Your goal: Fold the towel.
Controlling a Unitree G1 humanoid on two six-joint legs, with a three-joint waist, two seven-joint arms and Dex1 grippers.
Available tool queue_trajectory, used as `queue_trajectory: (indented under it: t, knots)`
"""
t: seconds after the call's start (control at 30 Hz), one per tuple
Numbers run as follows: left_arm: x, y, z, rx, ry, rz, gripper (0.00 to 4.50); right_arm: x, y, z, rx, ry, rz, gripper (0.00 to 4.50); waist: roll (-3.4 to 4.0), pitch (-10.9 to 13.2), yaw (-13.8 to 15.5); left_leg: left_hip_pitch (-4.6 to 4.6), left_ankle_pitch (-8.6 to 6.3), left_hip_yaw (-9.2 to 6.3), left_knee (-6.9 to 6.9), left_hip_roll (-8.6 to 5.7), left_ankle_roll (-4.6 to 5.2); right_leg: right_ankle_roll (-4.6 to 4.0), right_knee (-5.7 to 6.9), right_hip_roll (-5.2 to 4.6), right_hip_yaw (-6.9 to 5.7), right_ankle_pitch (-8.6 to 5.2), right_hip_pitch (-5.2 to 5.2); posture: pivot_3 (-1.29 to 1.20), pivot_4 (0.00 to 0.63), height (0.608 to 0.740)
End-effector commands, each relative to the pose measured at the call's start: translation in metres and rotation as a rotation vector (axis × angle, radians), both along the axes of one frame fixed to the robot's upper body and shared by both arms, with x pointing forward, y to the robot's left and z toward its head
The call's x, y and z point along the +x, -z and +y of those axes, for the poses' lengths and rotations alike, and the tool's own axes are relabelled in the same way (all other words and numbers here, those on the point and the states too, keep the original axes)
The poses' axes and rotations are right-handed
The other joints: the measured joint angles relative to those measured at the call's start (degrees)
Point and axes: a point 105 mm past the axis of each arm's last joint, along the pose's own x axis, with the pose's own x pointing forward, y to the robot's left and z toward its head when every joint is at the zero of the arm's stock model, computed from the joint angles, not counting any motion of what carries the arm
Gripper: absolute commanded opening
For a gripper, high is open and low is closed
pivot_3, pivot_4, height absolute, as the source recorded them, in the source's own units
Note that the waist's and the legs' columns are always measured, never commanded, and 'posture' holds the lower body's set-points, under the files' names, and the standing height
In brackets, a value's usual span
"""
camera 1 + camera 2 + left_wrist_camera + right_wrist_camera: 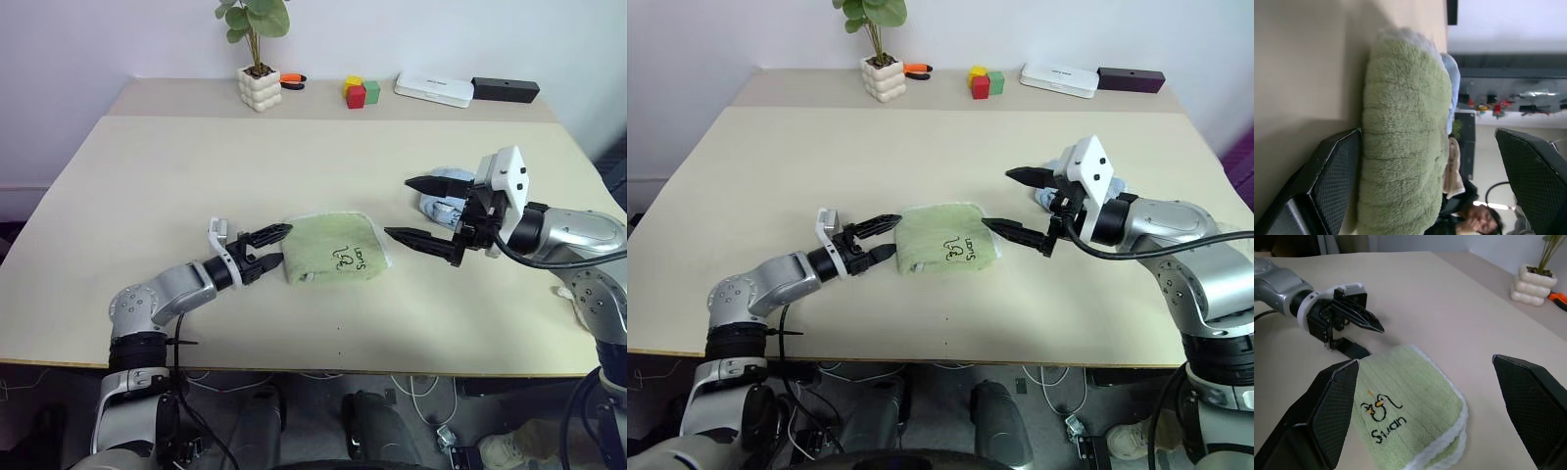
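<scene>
The towel is light green, folded into a thick small square in the middle of the table, white edging along its right side and black handwriting on top. My left gripper is open at the towel's left edge, one finger low by the table and the other above the towel's top, as the left wrist view shows around the towel. My right gripper hovers wide open just right of the towel, above the table, with nothing between its fingers. The right wrist view looks down on the towel and the left gripper.
A light blue folded towel lies behind my right gripper. Along the table's far side stand a potted plant, an orange tool, coloured blocks, a white box and a black box. A person sits off the table's near right side.
</scene>
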Motion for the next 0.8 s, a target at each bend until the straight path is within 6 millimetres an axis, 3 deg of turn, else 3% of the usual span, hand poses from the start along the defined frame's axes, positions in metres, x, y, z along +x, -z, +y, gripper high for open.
queue_trajectory:
  t: [0.03, 0.17, 0.23, 0.3, 0.5, 0.7, 0.8]
  knots:
    - [-0.001, 0.002, -0.011, -0.009, 0.045, 0.01, 4.5, -0.004, -0.017, 0.0, 0.005, 0.002, -0.067, 4.46, 0.0, 0.0, 0.0, 0.01, 0.0, 0.0, 0.0, 0.0, 0.0, 0.0, 0.0, 0.0, 0.0, 0.0, 0.01, 0.0, 0.15, 0.74]
    - [0.003, 0.002, -0.019, -0.016, 0.059, 0.013, 4.5, -0.005, -0.015, 0.0, 0.002, 0.01, -0.06, 4.46, 0.0, 0.0, 0.1, 0.01, 0.0, -0.01, 0.02, -0.01, 0.0, 0.0, 0.0, 0.0, -0.02, 0.0, 0.03, 0.0, 0.15, 0.74]
    - [0.005, 0.003, -0.023, -0.027, 0.064, 0.028, 3.96, -0.005, -0.015, 0.0, 0.002, 0.014, -0.058, 4.5, 0.0, 0.0, 0.1, 0.02, 0.0, -0.01, 0.03, -0.01, 0.0, 0.01, 0.0, 0.0, -0.02, 0.0, 0.05, 0.0, 0.15, 0.74]
    - [0.007, 0.002, -0.027, -0.037, 0.073, 0.026, 3.19, -0.006, -0.016, 0.0, 0.002, 0.017, -0.057, 4.5, 0.0, 0.0, 0.1, 0.02, 0.0, -0.01, 0.03, -0.01, 0.0, 0.01, -0.01, 0.0, -0.02, 0.0, 0.06, 0.0, 0.15, 0.74]
    - [0.013, -0.005, -0.034, -0.038, 0.082, 0.016, 0.16, -0.008, -0.014, 0.0, 0.003, 0.031, -0.049, 4.5, -0.01, 0.0, 0.3, 0.03, 0.0, -0.02, 0.05, -0.02, 0.0, 0.03, -0.01, 0.0, -0.03, 0.01, 0.07, 0.0, 0.15, 0.74]
    - [0.017, -0.007, -0.032, -0.03, 0.075, 0.003, 0.02, -0.007, -0.014, 0.001, 0.009, 0.034, -0.045, 4.5, -0.01, 0.0, 0.1, 0.05, 0.0, -0.02, 0.03, -0.02, 0.0, 0.03, -0.01, 0.0, -0.03, 0.01, 0.08, 0.0, 0.15, 0.74]
    - [0.021, -0.012, -0.02, -0.024, 0.011, -0.04, 0.02, -0.005, -0.013, 0.002, 0.01, 0.03, -0.043, 4.5, -0.01, 0.0, 0.0, 0.06, 0.0, -0.02, 0.04, -0.02, 0.0, 0.03, -0.01, 0.0, -0.03, 0.01, 0.09, 0.0, 0.15, 0.74]
